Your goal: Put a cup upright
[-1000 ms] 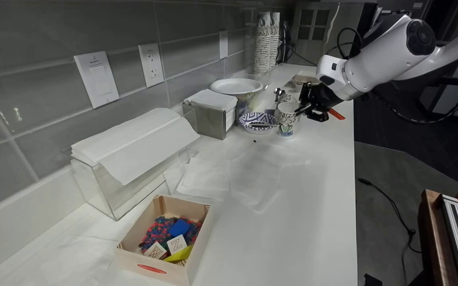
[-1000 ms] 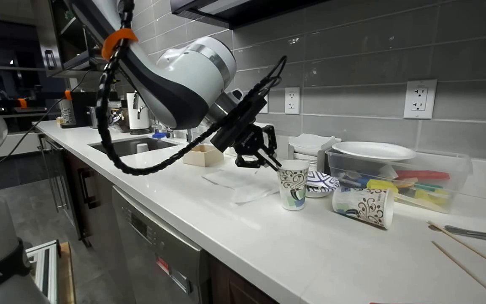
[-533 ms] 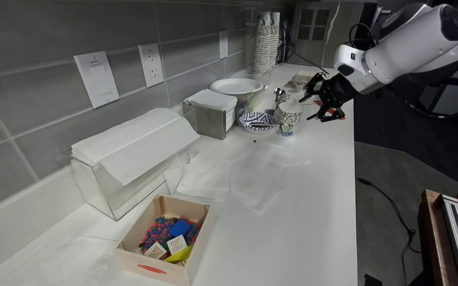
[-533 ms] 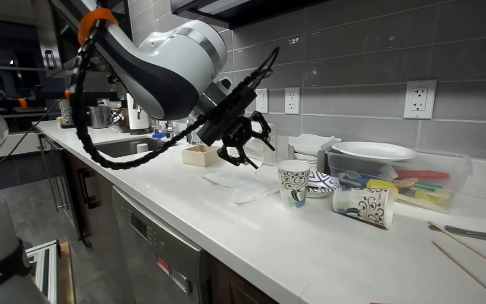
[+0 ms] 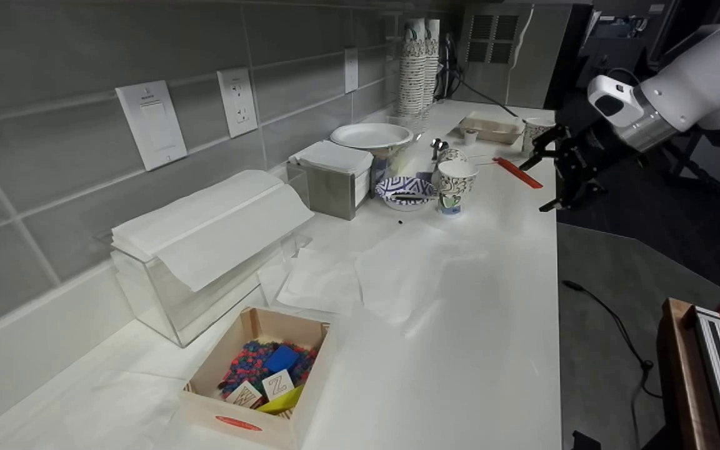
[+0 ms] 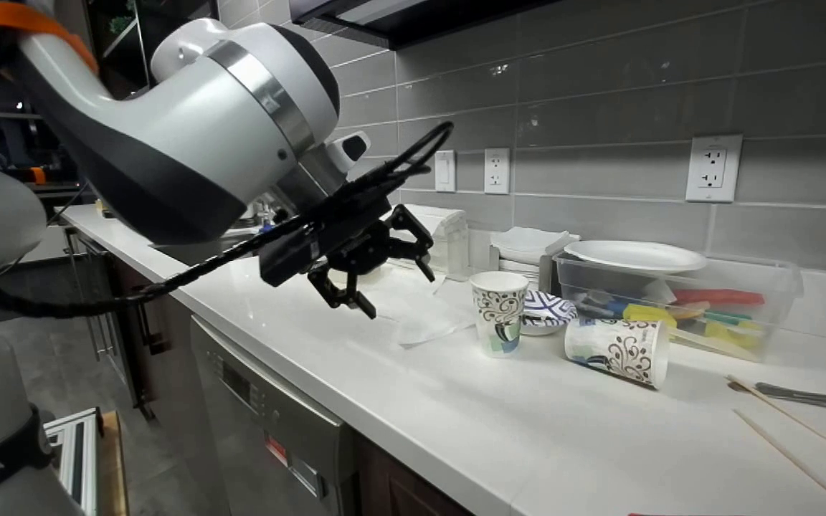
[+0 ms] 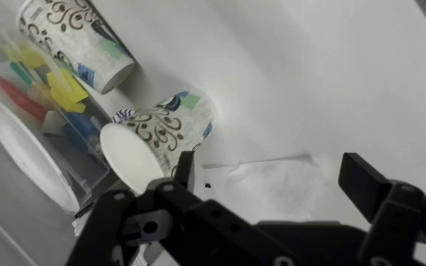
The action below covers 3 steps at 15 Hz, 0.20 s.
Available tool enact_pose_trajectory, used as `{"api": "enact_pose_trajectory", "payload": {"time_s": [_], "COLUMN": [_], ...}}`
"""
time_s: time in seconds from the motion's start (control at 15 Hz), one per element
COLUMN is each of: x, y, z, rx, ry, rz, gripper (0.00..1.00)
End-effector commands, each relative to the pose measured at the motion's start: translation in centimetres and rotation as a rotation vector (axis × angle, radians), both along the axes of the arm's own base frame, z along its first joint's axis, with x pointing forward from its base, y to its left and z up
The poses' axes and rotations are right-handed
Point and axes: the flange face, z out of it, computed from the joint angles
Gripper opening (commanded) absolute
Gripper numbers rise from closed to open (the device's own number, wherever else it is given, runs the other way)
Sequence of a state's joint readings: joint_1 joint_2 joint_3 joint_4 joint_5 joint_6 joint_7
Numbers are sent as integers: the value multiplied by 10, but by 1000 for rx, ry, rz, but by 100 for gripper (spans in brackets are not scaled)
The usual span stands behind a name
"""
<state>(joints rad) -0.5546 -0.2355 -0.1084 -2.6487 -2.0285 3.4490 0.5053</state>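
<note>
A white paper cup with brown swirls and blue-green patches stands upright on the counter, seen as the upright cup (image 5: 455, 182) (image 6: 499, 312) in both exterior views. Behind it in an exterior view, the second patterned cup (image 6: 615, 351) lies on its side with its mouth facing away from the arm. The wrist view shows the upright cup (image 7: 179, 123) left of centre and the lying cup (image 7: 80, 44) at upper left. My gripper (image 6: 399, 289) (image 7: 270, 164) hovers apart from both cups, its fingers spread wide with nothing between them.
A blue-patterned bowl (image 6: 548, 312) sits just behind the upright cup. Further back are a clear bin (image 6: 678, 308) bearing a white plate (image 6: 635, 256), and a napkin holder (image 5: 332, 181). Paper sheets (image 5: 391, 275) and a wooden box (image 5: 319, 375) lie along the counter.
The gripper has opened from nearly shut at the upright cup's rim and drawn back from it, toward the counter's front edge. Both cups stay where they were.
</note>
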Motion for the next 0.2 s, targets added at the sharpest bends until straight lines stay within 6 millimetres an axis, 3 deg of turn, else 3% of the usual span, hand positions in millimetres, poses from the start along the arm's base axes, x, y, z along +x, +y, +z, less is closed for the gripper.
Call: {"api": "enact_pose_trajectory", "payload": {"time_s": [0.0,0.13], "x": [-3,-3], "y": [-4,-6], "z": [-4,-8], "rx": [15,25], "ry": [13,23], "rz": [-6,-8], "gripper": [100,100]}}
